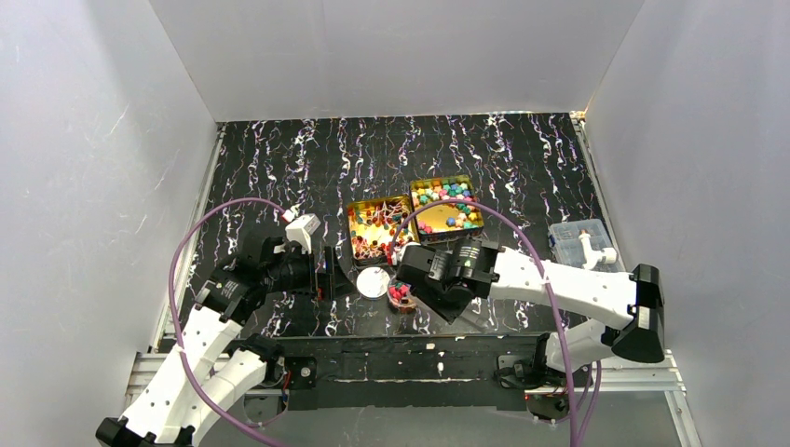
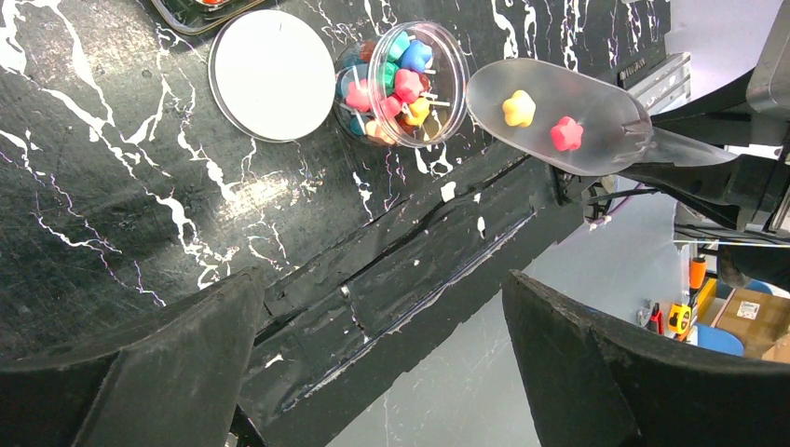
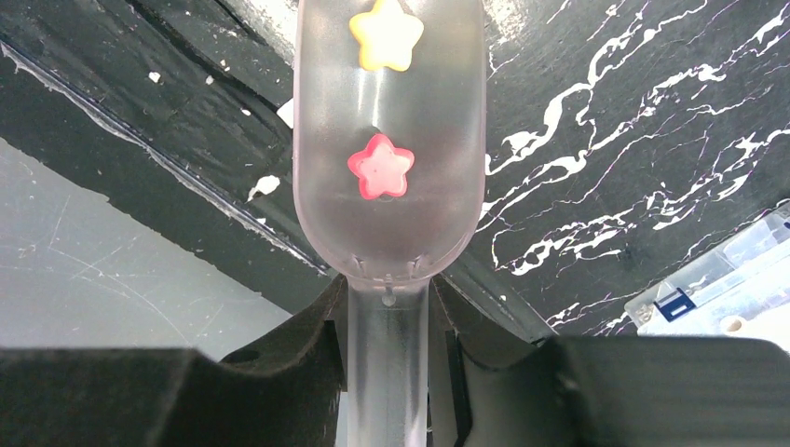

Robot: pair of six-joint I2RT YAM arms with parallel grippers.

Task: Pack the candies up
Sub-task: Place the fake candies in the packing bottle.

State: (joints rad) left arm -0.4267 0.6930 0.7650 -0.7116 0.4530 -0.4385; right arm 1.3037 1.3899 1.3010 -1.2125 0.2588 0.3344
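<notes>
My right gripper is shut on the handle of a clear plastic scoop. Two candies lie in the scoop, a yellow star and a pink-red star. In the left wrist view the scoop hovers just beside a small clear jar full of mixed candies. The jar's white lid lies flat next to it. My left gripper is open and empty, held well above the table near the lid. Two gold tins hold many more candies.
A clear plastic box sits at the table's right side, behind my right arm. The jar and lid stand close to the table's front edge. White walls enclose the left, back and right.
</notes>
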